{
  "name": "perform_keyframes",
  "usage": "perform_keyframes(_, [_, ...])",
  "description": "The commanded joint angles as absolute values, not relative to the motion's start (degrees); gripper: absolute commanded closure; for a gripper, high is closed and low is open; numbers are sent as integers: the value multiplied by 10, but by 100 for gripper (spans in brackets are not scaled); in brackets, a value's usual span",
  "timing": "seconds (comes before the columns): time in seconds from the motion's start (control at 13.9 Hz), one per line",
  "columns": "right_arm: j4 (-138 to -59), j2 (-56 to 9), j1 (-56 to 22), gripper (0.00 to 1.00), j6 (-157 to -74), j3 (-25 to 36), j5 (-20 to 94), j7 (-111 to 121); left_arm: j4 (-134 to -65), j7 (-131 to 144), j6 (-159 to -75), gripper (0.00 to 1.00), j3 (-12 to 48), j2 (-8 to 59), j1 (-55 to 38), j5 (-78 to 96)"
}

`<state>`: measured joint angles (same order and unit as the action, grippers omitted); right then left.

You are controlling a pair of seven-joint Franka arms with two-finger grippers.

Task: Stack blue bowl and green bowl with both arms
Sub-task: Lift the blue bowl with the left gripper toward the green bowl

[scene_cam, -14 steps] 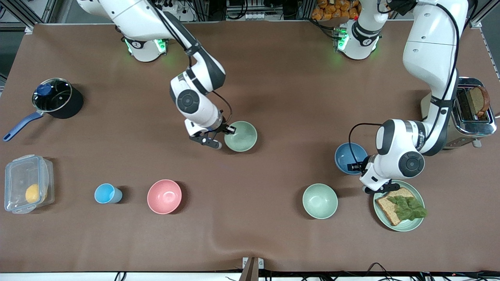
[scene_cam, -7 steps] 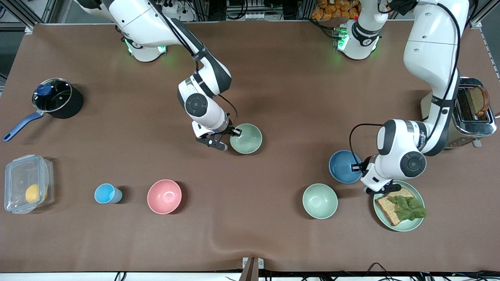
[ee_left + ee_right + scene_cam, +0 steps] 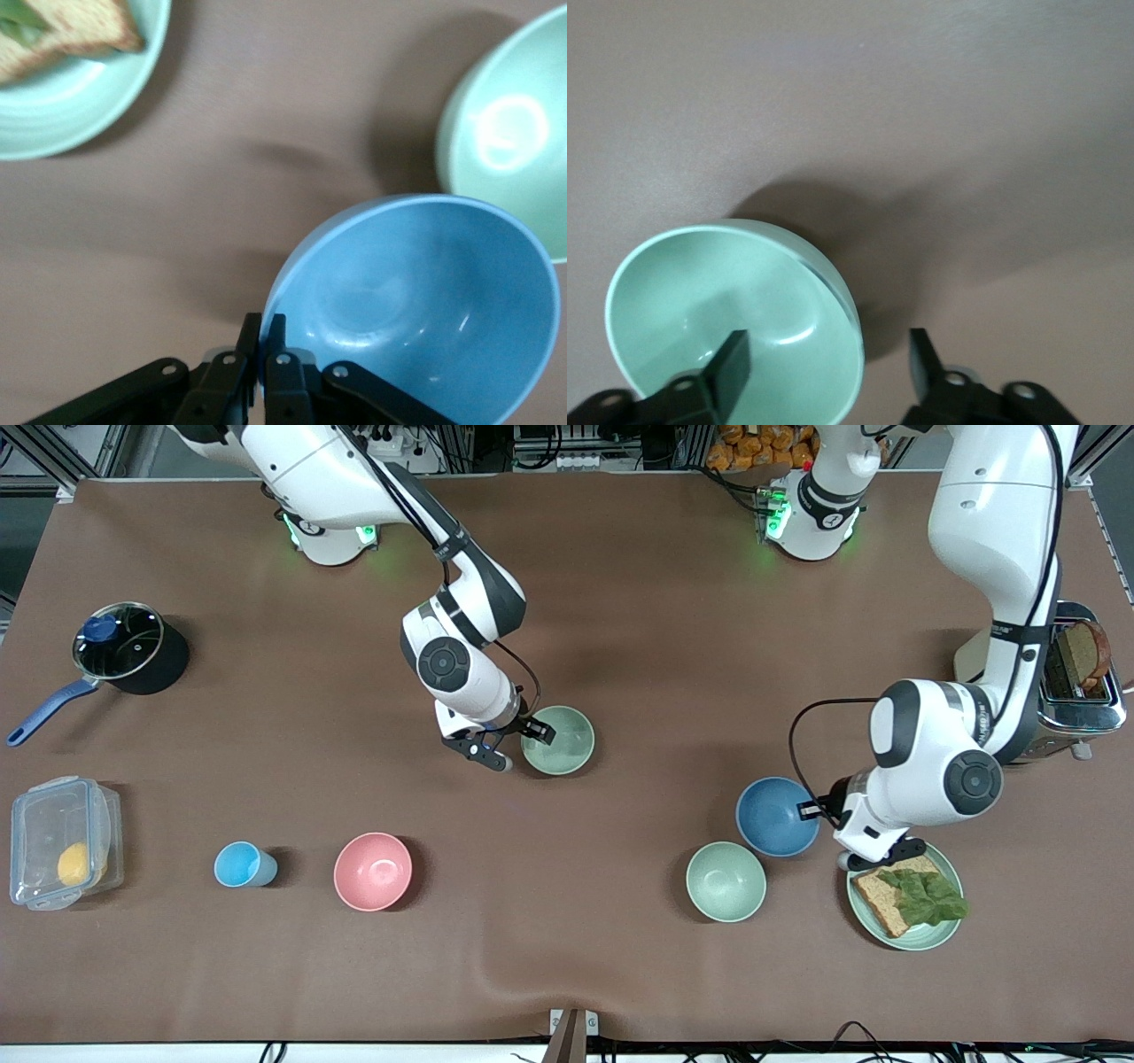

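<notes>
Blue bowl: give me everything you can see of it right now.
The blue bowl is round and matte, medium blue outside with a paler, slightly glossy inside, empty and undamaged. The left gripper is shut on its rim, one finger inside and one outside, and holds it tilted above the table, casting a shadow below. It hangs beside the mint-green bowl and the sandwich plate, touching neither.

The left gripper is clamped on the rim of the blue bowl, one of its fingers inside the wall and one outside, holding the bowl tilted above the desk. That arm bends down from its base in a folded elbow. The right gripper straddles the rim of the green bowl, fingers spread apart, its forearm slanting down.
</notes>
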<state>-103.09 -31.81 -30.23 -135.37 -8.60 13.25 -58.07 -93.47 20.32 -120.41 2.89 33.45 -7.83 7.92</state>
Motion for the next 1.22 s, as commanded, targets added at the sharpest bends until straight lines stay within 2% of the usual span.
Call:
perform_keyframes(0.0, [-1017, -289, -278, 0, -1290, -85, 141, -598, -943, 273, -1199, 100, 59, 311, -83, 89])
perform_keyframes(0.36, [-1011, -293, -250, 0, -1271, -84, 142, -689, -940, 368, -1199, 100, 117, 308, -83, 89])
perform_keyframes(0.65, [-1011, -309, -238, 0, -1284, -85, 148, -779, -936, 392, -1199, 100, 133, 308, -83, 89])
perform_keyframes(0.93, [-1016, -337, -246, 0, -1349, -84, 165, -907, -936, 395, -1199, 100, 134, 308, -85, 89])
perform_keyframes(1.15, [-1015, -353, -249, 0, -1367, -85, 165, -924, -936, 405, -1200, 100, 142, 308, -86, 89])
